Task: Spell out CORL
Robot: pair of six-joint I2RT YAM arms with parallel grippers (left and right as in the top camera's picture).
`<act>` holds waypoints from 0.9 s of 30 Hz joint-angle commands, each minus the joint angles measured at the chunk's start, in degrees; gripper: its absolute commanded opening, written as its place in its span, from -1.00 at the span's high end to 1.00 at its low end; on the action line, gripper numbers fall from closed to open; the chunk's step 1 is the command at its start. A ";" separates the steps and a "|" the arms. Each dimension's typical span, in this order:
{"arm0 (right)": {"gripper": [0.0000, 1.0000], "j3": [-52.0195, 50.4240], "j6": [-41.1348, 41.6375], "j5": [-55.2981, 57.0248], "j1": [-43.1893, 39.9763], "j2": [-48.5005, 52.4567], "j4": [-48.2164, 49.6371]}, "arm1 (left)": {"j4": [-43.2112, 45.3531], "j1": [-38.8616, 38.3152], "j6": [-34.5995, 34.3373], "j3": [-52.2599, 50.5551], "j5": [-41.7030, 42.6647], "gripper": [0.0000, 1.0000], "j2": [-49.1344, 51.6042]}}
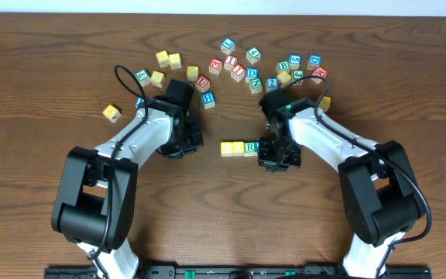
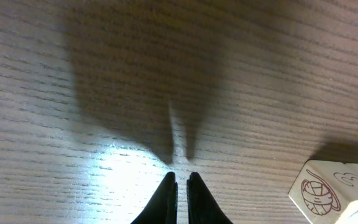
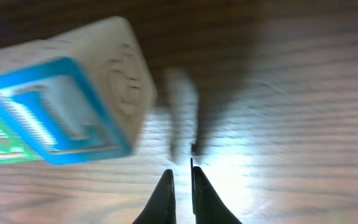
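Far left of the green R cube, a stray yellow cube lies alone on the table. Nearer the R cube, but apart from it on the same side, the left claw hangs over bare wood. Its jaws are pressed together with nothing between them. A cube with a red ball drawing shows low and to the right in its wrist view.

The first yellow cube and the second yellow cube stand in one row against the R cube's left side. Just right of the R cube sits the blue L cube, blurred; whether the two touch I cannot tell. Further right, the right claw is all but closed, gripping nothing and clear of the L cube. Behind the R cube, loose cubes lie scattered.
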 commanded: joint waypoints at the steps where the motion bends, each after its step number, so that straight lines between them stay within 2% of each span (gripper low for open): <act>1: 0.87 -0.28 0.74 6.14 -1.66 -0.42 -0.66 | -0.48 -0.02 -0.50 -0.22 -0.52 0.84 -0.85; 7: 0.86 -0.28 0.70 6.86 -3.61 -0.42 5.97 | -0.13 -1.73 -0.46 -0.28 -0.17 0.84 -0.31; 15: 0.89 -0.28 0.74 2.12 -2.56 -0.42 11.32 | 1.44 -4.20 -0.52 -0.28 -0.15 0.83 0.37; 27: 0.90 -0.28 0.76 0.39 -1.79 -0.42 11.89 | 3.48 -7.04 -0.52 -0.28 1.11 0.84 0.37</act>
